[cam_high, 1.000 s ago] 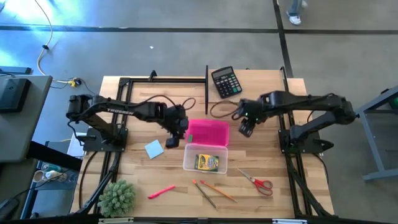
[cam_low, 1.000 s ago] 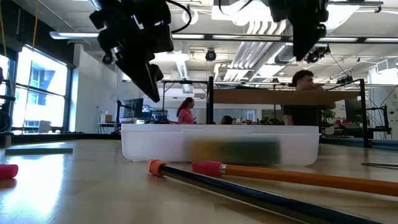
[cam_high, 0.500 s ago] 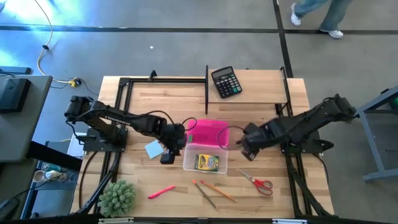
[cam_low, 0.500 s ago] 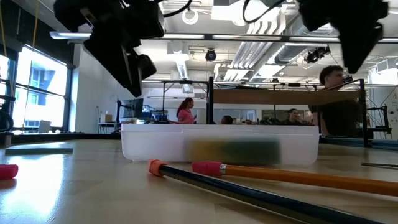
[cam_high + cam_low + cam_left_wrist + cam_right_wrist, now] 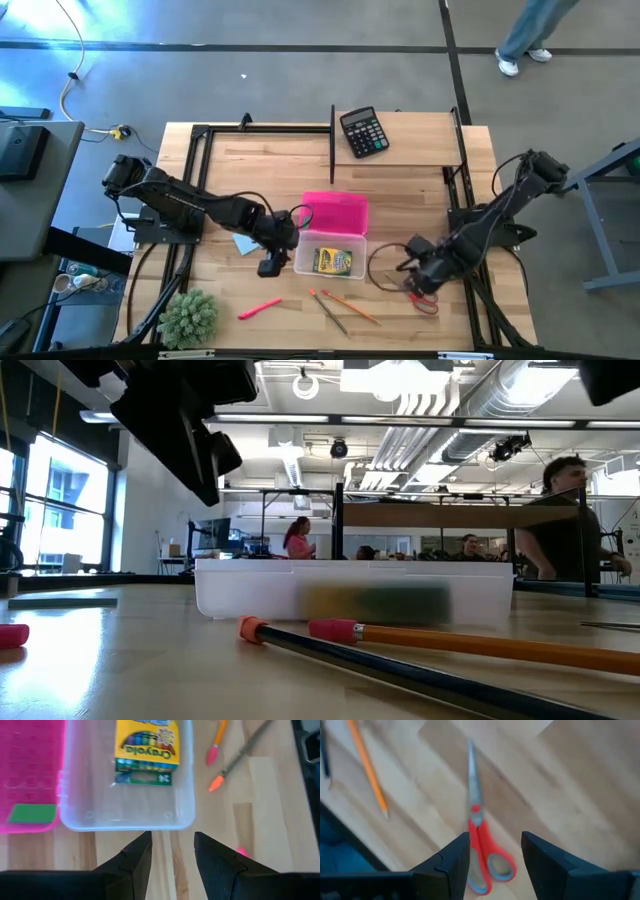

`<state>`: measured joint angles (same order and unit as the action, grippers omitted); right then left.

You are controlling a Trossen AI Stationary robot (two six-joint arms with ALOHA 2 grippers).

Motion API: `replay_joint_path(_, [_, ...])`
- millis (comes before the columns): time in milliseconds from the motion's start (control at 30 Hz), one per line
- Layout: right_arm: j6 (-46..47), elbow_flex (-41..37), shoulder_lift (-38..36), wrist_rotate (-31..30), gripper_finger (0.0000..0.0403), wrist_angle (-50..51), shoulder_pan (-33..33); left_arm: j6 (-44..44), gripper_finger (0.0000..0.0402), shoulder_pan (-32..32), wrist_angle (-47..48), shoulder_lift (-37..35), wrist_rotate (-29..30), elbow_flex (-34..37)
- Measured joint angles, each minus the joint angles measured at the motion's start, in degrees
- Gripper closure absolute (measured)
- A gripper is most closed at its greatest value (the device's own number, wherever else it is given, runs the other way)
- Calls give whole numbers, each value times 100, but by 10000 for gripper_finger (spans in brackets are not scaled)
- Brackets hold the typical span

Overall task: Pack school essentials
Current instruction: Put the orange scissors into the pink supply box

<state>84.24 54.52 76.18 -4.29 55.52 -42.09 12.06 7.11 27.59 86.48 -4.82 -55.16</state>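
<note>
My left gripper [image 5: 268,264] [image 5: 172,840] is open, just off the left side of the clear box [image 5: 330,255], low over bare table. The yellow-green crayon box [image 5: 146,750] lies inside that box. The tiny green eraser [image 5: 33,813] lies on the pink lid [image 5: 335,212]. The light-blue sticky-note pad [image 5: 243,243] shows partly under my left arm. My right gripper [image 5: 418,275] [image 5: 495,840] is open above the red-handled scissors [image 5: 479,837], a finger on either side of the handles. The red-pink pen [image 5: 260,308] and two pencils [image 5: 340,305] lie flat near the near edge.
The black calculator [image 5: 363,131] sits at the far edge, the spiky green plant ball [image 5: 188,318] at the near-left corner. Black frame rails [image 5: 200,190] run along both sides. People move in the room behind the table [image 5: 560,510].
My left gripper has moved from over the pink lid toward the near edge, beside the clear box's left side. My right gripper has swept from beside the calculator toward the near-right corner and come down over the scissors. None of the objects has moved.
</note>
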Motion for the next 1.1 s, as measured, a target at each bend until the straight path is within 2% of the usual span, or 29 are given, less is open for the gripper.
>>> replay_joint_path(300, [703,-308,53,-60,236,-503,-866,376,266,51,-300,0,164,0])
replay_joint_path(467, [737,-308,382,-113,236,-775,-1185,433,266,51,-435,0,164,0])
replay_joint_path(633, [730,-308,791,135,236,-922,-1347,445,266,49,-551,0,164,0])
replay_joint_path(1100, [695,-308,1393,152,236,-1193,-1473,580,266,47,-647,0,164,0])
